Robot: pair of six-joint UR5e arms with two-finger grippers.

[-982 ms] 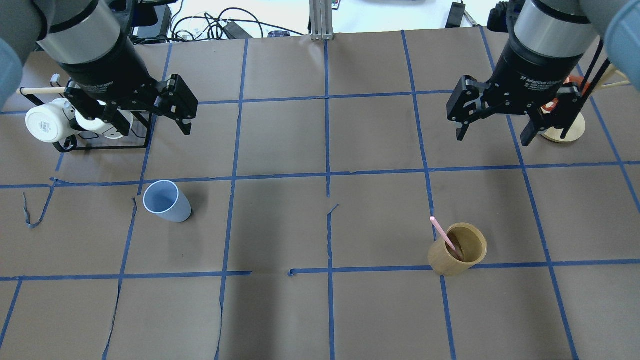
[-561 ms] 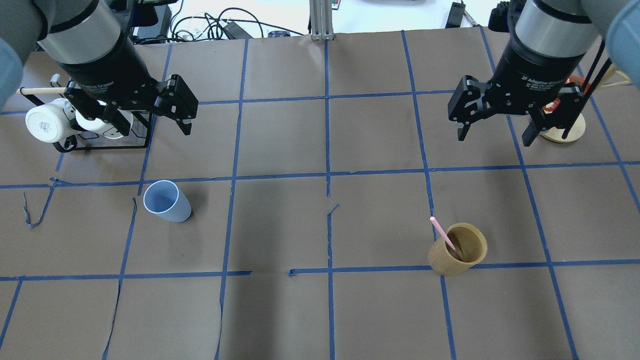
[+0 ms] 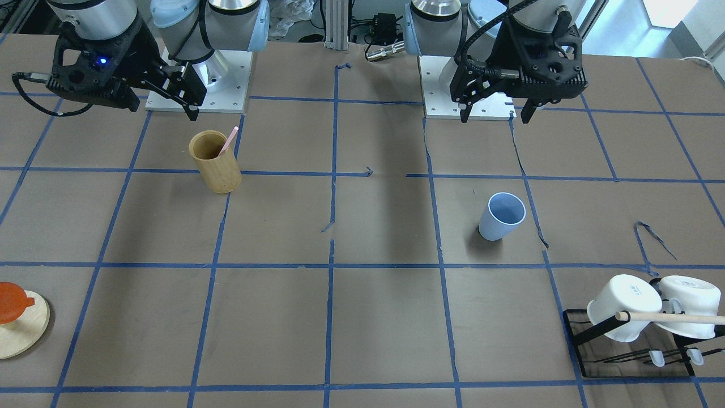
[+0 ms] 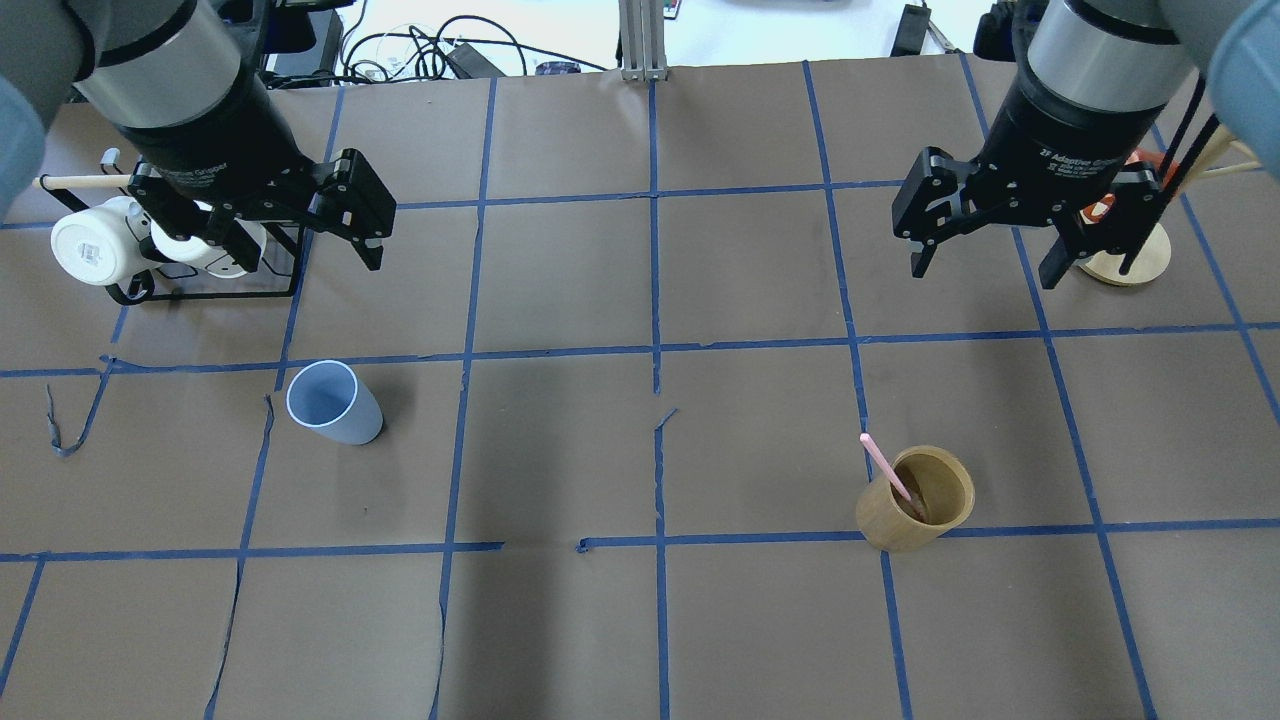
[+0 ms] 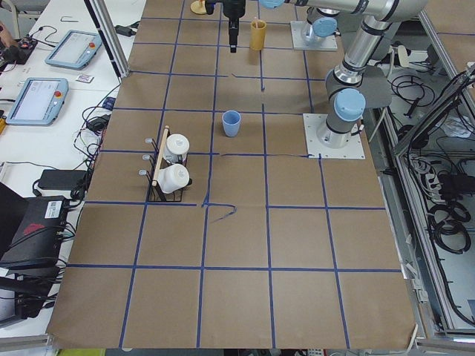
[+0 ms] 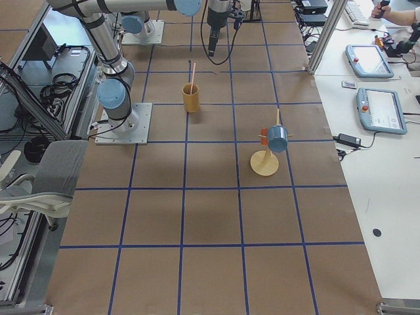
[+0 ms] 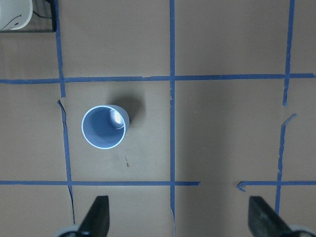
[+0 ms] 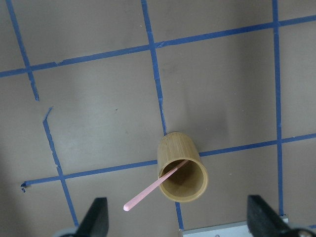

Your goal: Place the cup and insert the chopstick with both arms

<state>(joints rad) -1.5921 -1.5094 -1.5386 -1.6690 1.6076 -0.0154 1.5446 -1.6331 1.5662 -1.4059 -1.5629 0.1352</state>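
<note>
The cup (image 4: 333, 402) stands upright and open-mouthed on the table (image 4: 560, 450), on the left half of the overhead view, at about 6 o'clock from the left gripper (image 4: 308, 258), which hangs well above it with its jaws spread wide and nothing between them. The chopstick (image 4: 885, 468) rests inside the bamboo holder (image 4: 915, 500) on the right half, its free end leaning out past the rim toward 11 o'clock; the right gripper (image 4: 983, 275) hovers high at about 1 o'clock from it, also wide open and empty. The cup looks light, thin-walled and smooth, so it should lift easily but could squirm or tip under a hard squeeze; because it tapers toward the base, a hold across the body just under the rim seems safest. The chopstick looks stiff, very light and slick, likely to swivel between the pads, so pinching the exposed upper stretch squarely and drawing it out along its lean seems wise
</note>
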